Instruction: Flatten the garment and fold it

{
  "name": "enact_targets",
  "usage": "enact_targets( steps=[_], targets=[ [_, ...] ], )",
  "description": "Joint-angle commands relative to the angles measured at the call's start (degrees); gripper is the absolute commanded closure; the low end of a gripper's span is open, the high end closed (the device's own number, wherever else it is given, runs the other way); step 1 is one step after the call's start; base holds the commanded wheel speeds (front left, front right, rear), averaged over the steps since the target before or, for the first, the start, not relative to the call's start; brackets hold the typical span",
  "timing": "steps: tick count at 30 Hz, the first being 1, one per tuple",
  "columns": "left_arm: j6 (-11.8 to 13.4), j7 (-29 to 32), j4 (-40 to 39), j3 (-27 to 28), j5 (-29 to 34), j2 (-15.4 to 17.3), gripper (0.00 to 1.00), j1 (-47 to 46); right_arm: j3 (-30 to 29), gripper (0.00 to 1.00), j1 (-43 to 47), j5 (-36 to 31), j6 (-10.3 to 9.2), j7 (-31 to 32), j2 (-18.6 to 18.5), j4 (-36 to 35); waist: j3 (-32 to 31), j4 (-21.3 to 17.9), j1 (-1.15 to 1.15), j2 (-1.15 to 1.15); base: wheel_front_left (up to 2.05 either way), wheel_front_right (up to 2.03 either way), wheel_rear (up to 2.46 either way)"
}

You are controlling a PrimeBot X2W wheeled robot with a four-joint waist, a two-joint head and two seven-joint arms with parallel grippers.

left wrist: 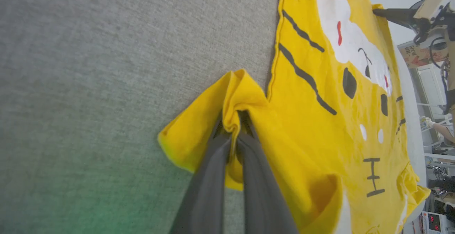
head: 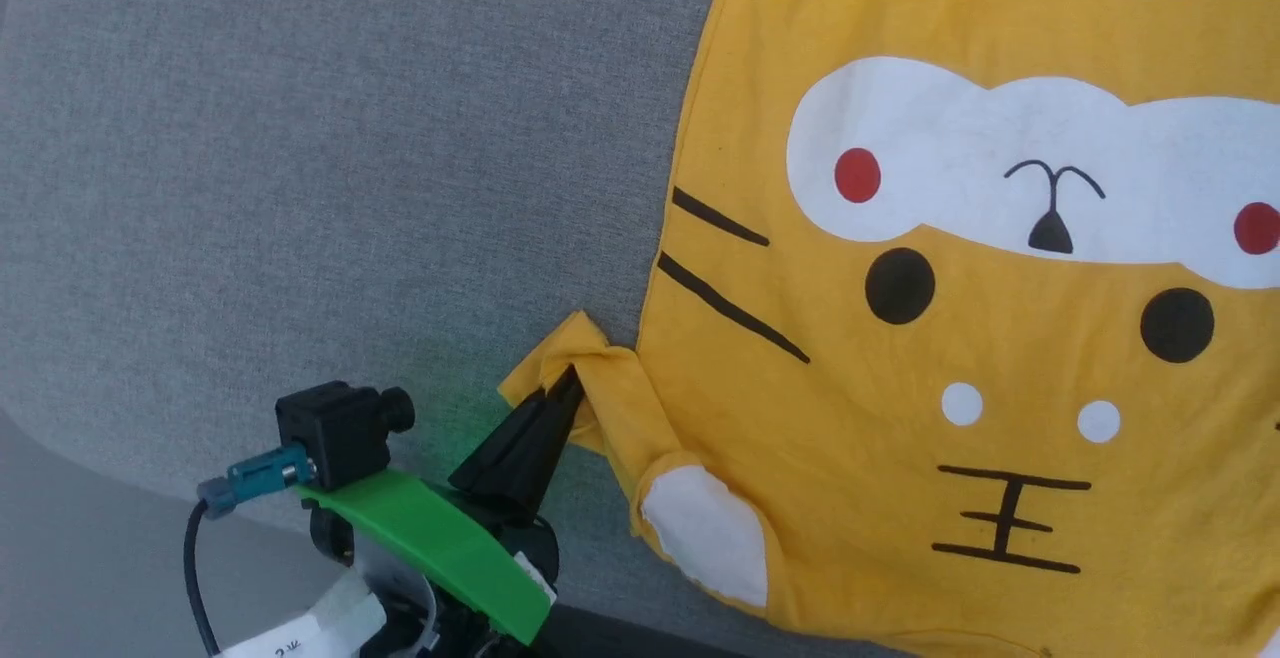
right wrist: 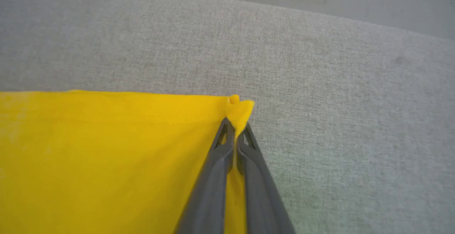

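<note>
Pinching, left hand: I had the left hand [head: 565, 390] shut tight on a bunched fold of the sleeve [head: 612, 408], with cloth squeezed between its fingers in the left wrist view.
Right hand: the right hand [right wrist: 234, 131] was clamped on a corner of a stitched edge of the garment [right wrist: 106, 163]; I could not tell which corner.
Garment: it lay print-up on the grey counter [head: 300, 188], its body mostly smooth and the sleeve crumpled.
Step in hand: I judged this to be flattening. The sleeve wanted drawing outward, low and slow, with both hands pulling apart evenly so the cloth neither slipped nor dragged the body.
Edges and room: bare counter stretched wide to the left of the sleeve. The counter's curved near edge ran close by the left hand, so pulling toward the robot looked risky.
</note>
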Motion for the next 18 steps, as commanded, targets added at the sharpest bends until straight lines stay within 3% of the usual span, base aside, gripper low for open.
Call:
enact_targets(
  steps=[1,10,18],
  targets=[
    [0.4,-0.4,0.1,0.5,0.5,0.3,1.0,-1.0,-0.3,1.0,0.7,-0.1,-0.09,-1.3,0.0,0.6,-1.6,-0.9,-0.01,0.0,0.0,0.0,0.0],
    [2.2,0.4,-0.7,1.1,2.3,2.1,1.0,-0.1,-2.5,1.0,5.0,3.0,-0.09,-9.5,0.5,2.7,-10.0,-3.9,-0.01,0.0,0.0,0.0,0.0],
    [3.9,1.0,-1.2,1.6,1.7,2.9,1.0,3.7,-6.4,1.0,15.4,8.3,-0.09,-14.1,-0.4,-0.1,-18.8,-7.7,-0.01,0.0,0.0,0.0,0.0]
  ],
)
